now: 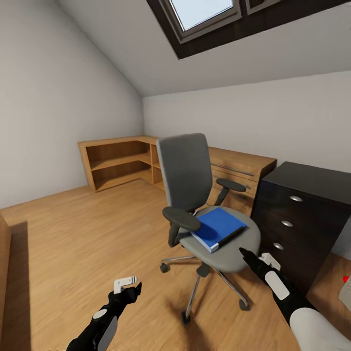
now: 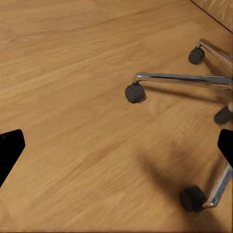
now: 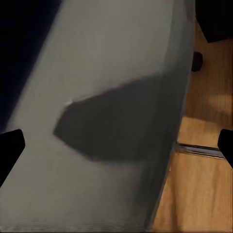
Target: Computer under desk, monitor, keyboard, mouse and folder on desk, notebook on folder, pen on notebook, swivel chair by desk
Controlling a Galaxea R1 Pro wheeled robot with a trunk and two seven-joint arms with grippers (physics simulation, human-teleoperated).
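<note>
Attic bedroom, wood floor (image 1: 73,234), low shelving along the far wall, dark drawer unit (image 1: 302,219) at right. Swivel chair (image 1: 195,195) mid-room, blue folder (image 1: 217,227) flat on its seat, near corner short of the edge. Right gripper (image 1: 248,257) just beside the seat's near-right rim, spread hard to tell here; left gripper (image 1: 127,287) low over bare floor, holding nothing.

Left wrist: chrome legs and casters (image 2: 134,93) on planks; fingertips (image 2: 9,148) wide apart.

Right wrist: grey seat (image 3: 111,97) close below, fingertips (image 3: 10,145) wide, empty.

Folder probably light, stiff, slick; best pinched at the near corner.
</note>
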